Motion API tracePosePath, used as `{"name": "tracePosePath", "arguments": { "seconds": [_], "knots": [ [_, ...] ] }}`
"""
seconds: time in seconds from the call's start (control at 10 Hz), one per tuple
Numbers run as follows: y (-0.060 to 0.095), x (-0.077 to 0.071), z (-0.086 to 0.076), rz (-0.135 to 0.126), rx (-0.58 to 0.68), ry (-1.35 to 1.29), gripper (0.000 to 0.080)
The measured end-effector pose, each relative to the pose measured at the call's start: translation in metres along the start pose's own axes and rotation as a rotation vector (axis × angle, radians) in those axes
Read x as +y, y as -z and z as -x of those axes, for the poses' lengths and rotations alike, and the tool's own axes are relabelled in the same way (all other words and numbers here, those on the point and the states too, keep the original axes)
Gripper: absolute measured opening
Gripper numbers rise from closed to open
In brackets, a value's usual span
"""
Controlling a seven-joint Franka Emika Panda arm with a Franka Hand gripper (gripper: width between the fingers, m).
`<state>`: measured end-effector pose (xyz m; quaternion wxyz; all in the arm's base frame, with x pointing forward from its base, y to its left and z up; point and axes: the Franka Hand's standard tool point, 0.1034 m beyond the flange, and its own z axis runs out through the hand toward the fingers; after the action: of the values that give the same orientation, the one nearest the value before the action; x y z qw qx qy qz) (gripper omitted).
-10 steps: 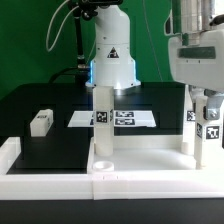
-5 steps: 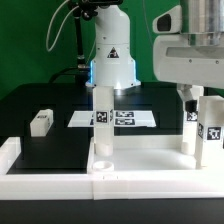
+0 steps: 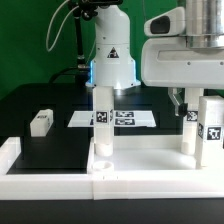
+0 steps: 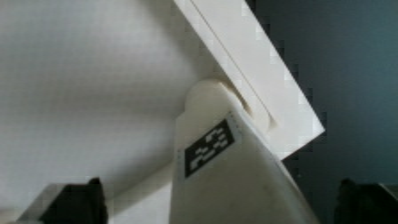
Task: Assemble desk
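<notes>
1. In the exterior view, the panel (image 3: 150, 168) is seen at the front of the bench (image 3: 50, 100). Three legs are stood upright on it: left leg (image 3: 101, 128), inner right leg (image 3: 190, 132) and outer right leg (image 3: 211, 130).
2. A fourth leg (image 3: 40, 122) is recorded only in that view. It lies loose on the bench, well apart from the panel.
3. The wrist view shows the pincer (image 4: 217, 205). It is released, with its fingertips (image 4: 71, 203) spread wide on either side of a tagged leg (image 4: 222, 150) and neither touching it.
4. There the tagged leg's far end is seen set just beside the panel's rim.
</notes>
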<state>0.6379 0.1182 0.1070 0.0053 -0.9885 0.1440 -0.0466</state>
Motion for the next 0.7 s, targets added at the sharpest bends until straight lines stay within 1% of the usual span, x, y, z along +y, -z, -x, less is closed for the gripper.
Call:
{"name": "tracePosePath", "arguments": {
  "seconds": [0.1,0.2,0.3,0.4,0.5,0.6,0.7],
  "knots": [
    [-0.0002,-0.0052,0.0017,-0.002,0.002,0.057,0.0649],
    [-0.0006,-0.0015,0.0002,-0.001,0.002,0.046,0.0649],
    [-0.0007,-0.0013,0.0002,0.000,0.002,0.016,0.0649],
    [-0.0008,-0.0014,0.0002,0.000,0.002,0.016,0.0557],
    [-0.0010,-0.0014,0.0004,0.000,0.001,-0.027,0.0557],
    [-0.0015,0.0007,0.0004,0.003,-0.001,-0.127,0.0358],
    [-0.0017,0.0014,0.0018,0.006,-0.007,-0.193,0.0295]
  ]
}}
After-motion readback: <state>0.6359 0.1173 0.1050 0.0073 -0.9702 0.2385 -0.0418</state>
